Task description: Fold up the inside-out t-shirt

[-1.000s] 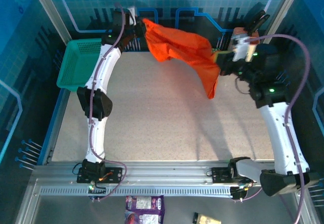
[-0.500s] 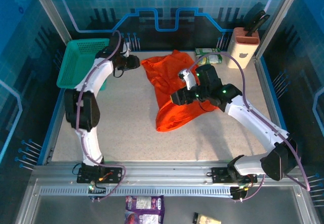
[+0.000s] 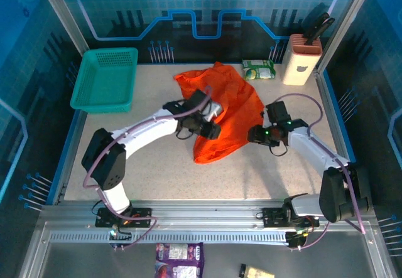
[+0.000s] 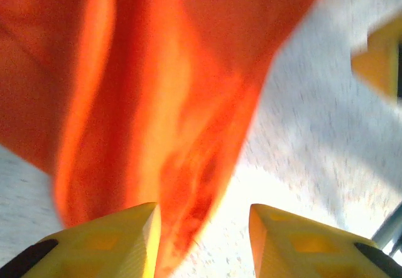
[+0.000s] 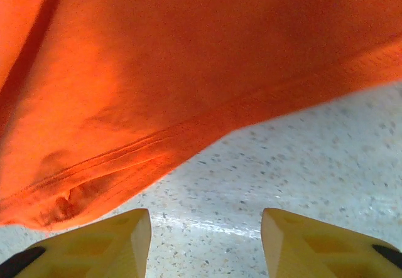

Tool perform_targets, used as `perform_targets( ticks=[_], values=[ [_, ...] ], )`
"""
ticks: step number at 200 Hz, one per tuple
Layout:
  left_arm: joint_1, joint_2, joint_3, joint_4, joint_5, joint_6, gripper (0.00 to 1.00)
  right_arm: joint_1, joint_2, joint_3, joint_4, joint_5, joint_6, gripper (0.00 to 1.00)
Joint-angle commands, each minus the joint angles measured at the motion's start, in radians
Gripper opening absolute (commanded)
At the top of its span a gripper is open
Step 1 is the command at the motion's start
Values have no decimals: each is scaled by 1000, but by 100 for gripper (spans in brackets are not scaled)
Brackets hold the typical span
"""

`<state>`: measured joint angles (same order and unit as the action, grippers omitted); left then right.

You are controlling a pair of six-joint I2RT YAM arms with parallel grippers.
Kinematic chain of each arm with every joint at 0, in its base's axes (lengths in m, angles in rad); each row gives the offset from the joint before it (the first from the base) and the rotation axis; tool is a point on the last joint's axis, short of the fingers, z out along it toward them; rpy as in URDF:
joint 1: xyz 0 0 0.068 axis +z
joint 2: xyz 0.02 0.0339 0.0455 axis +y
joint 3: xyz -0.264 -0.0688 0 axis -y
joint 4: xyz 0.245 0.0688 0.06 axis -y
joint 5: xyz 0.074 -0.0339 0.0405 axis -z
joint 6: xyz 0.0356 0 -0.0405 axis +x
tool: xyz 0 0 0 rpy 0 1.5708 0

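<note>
From above, the t-shirt sits crumpled on the table between the left gripper and right gripper, the left wrist cam shows its fingers spread and gripping nothing with cloth just ahead, and it's the same deal on the right wrist cam.

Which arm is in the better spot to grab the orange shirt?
Probably left: the left gripper is open with the t-shirt between its fingers; the right gripper straddles bare table.
</note>
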<state>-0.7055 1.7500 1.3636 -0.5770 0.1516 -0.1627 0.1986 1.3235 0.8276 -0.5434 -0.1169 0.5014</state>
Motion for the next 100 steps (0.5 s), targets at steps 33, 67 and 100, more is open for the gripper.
perform_targets(
  ticks=[33,67,100],
  values=[
    [-174,132,-6,-164,-359,214,46,-69,-81,-70,84,-92,112,49],
    [-192,241,58,-213,-446,244,50,-69,-111,-71,79,-96,118,48],
    [-193,279,108,-200,-543,242,52,-70,-140,-69,67,-85,115,48]
  ],
)
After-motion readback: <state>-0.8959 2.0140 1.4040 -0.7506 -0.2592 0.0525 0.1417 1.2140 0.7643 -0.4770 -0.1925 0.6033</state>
